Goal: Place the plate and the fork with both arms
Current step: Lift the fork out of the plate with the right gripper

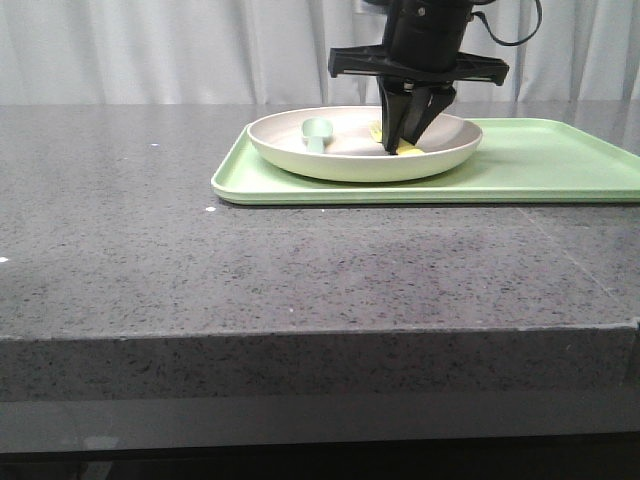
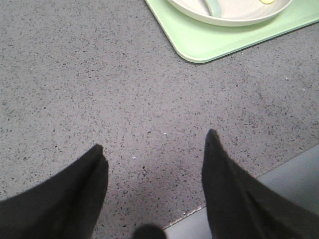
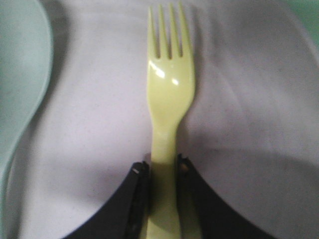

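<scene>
Front view, near ground: bare grey counter point(image 1: 200, 270) fills the lower half of my frame, nothing of the task on it.
Left gripper point(image 2: 154, 149): I see it only through its own wrist camera, jaws spread wide with nothing between them, hovering over the counter, with the tray corner at the upper right of that frame.
Tray point(image 1: 560, 170): pale green, at mid-frame right in the front view, carrying the plate.
Plate point(image 1: 300, 150): cream dish resting on the tray's left part; I judge it already placed.
Spoon point(image 1: 318, 132): pale green, lying inside the plate, left of the right arm.
Fork point(image 3: 169, 99): pale yellow, lying along the plate floor, tines pointing to the top of the right wrist frame.
Right gripper point(image 3: 163, 172): down inside the plate, fingers point(image 3: 138, 184) closed against both sides of the fork handle.
Progress: plate down, fork at the plate; as I read it, the fork has just been gripped and is next to be lifted out of the plate.
Uncertain: I cannot tell whether the fork's full weight still rests on the plate.
</scene>
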